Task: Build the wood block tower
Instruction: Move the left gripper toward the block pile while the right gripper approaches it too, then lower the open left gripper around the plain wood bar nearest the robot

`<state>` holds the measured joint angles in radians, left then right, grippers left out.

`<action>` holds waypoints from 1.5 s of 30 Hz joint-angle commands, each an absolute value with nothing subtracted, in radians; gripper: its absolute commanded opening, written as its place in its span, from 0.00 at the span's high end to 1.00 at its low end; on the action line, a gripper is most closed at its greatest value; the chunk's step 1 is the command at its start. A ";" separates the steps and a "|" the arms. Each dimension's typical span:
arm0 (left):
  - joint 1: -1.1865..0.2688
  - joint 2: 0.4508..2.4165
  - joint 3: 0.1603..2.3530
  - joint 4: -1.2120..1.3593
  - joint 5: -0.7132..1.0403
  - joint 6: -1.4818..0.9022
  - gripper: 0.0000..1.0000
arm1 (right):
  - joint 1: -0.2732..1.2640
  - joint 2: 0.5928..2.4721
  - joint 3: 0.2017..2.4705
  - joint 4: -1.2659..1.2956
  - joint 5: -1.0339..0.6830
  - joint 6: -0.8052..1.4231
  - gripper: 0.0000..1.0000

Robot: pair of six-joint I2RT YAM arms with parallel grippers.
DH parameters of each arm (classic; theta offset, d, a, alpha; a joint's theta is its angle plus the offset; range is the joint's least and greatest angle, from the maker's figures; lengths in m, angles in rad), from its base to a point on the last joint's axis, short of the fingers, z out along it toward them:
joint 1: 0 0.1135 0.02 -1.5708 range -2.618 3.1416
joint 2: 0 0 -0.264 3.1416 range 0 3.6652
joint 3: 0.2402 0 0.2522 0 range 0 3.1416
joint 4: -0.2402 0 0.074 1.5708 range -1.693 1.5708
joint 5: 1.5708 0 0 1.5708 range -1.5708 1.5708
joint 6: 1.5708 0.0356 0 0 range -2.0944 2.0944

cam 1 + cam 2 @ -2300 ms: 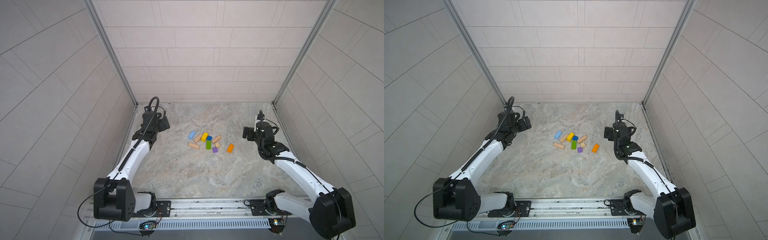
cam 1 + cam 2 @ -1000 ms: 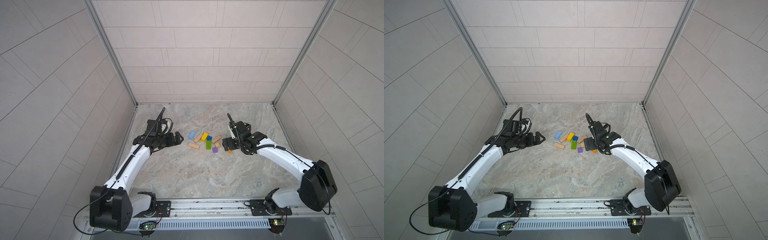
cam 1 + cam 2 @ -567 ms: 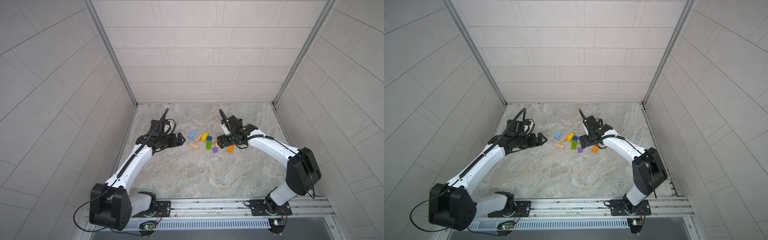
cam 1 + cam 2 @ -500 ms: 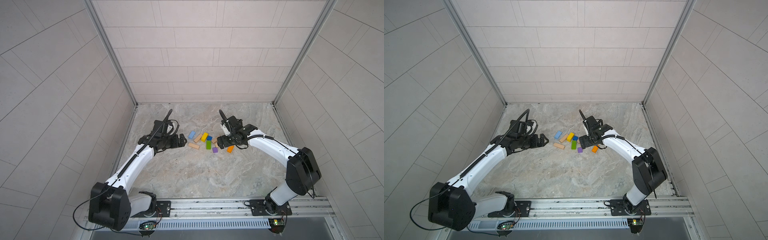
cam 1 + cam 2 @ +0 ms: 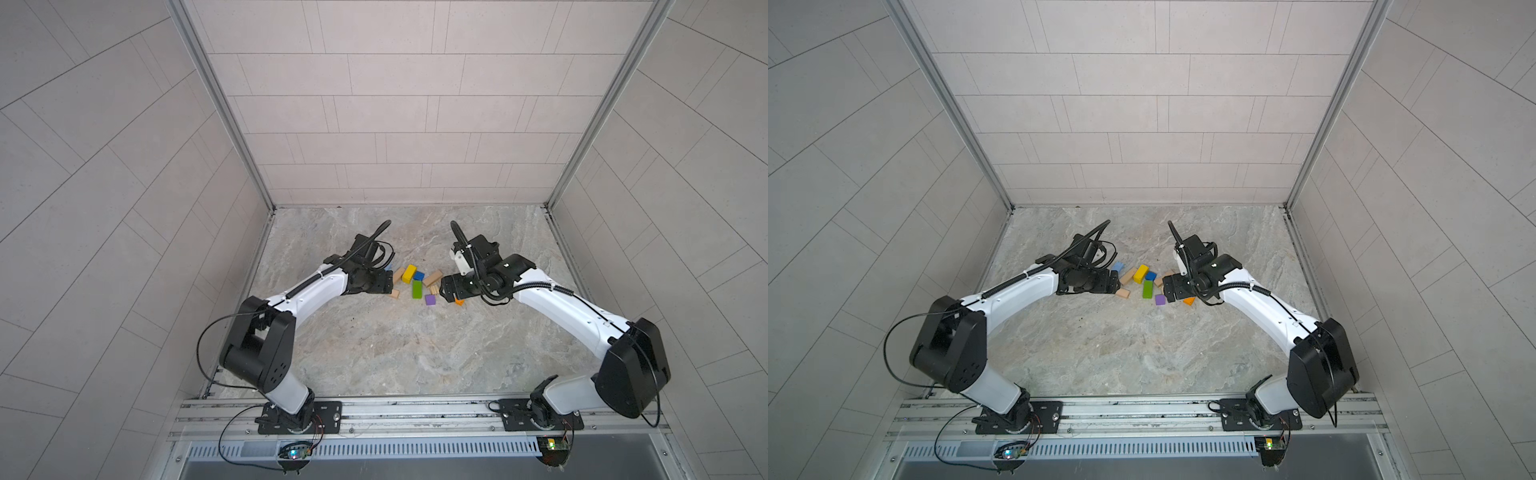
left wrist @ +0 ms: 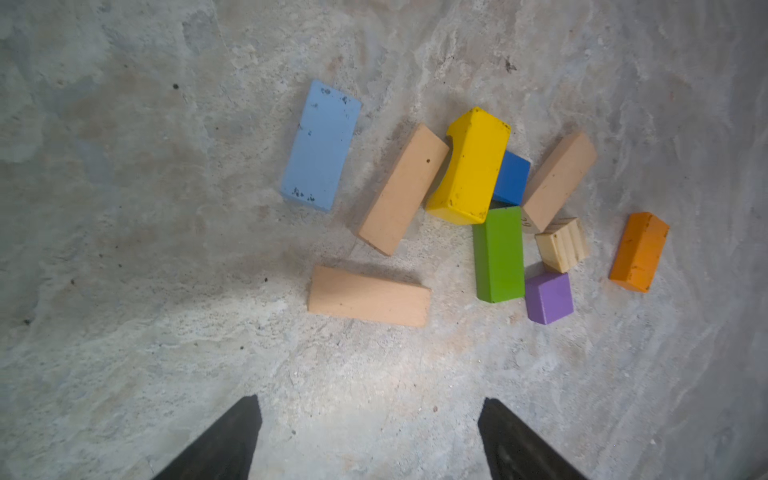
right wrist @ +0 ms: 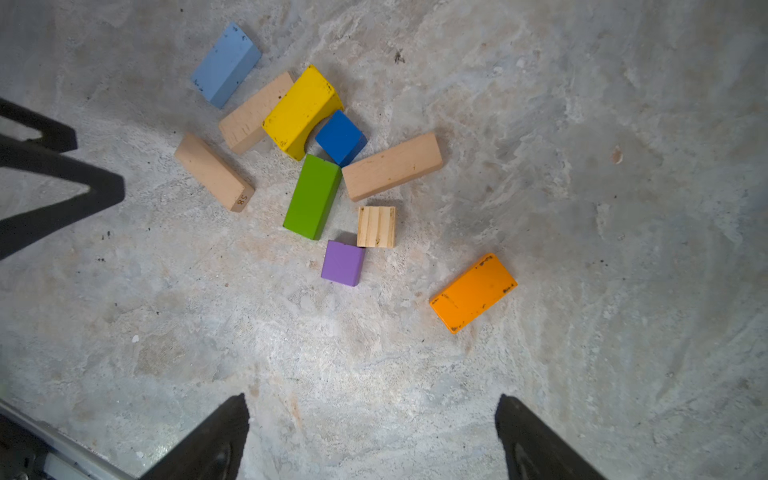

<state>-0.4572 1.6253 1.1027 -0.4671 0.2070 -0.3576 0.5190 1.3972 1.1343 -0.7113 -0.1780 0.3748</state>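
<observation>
The wood blocks lie loose in a cluster on the marble floor, none stacked. In the left wrist view I see a light-blue bar (image 6: 320, 145), tan bars (image 6: 369, 296), a yellow arch block (image 6: 469, 166), a dark-blue cube (image 6: 512, 178), a green bar (image 6: 498, 254), a purple cube (image 6: 548, 297) and an orange bar (image 6: 639, 251). My left gripper (image 6: 369, 401) is open and empty, just left of the cluster (image 5: 388, 284). My right gripper (image 7: 371, 397) is open and empty, hovering over the orange bar (image 5: 458, 301) at the cluster's right edge (image 5: 446, 291).
A small pale striped cube (image 7: 376, 227) sits between the green bar and the orange bar. The left gripper's fingers (image 7: 62, 183) show in the right wrist view. Tiled walls close three sides; a metal rail (image 5: 374, 411) runs along the front.
Both arms have swung inward from the sides to the block cluster. In the last half second the left gripper moved closer to the tan bars; the right gripper barely moved.
</observation>
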 commanded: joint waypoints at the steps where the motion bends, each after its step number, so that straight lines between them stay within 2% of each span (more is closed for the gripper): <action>1: -0.470 1.666 1.138 -0.438 0.143 -0.315 0.12 | 0.525 1.341 1.106 -0.757 -0.196 0.401 0.06; 10: -0.537 1.776 1.209 -0.418 0.053 -0.276 0.11 | 0.525 1.234 1.043 -0.776 -0.201 0.412 0.04; 19: -0.558 1.835 1.219 -0.420 -0.041 -0.276 0.10 | 0.525 1.207 1.016 -0.794 -0.193 0.410 0.03; 45: -0.579 1.870 1.187 -0.427 -0.012 -0.318 0.10 | 0.525 1.207 1.010 -0.794 -0.196 0.413 0.02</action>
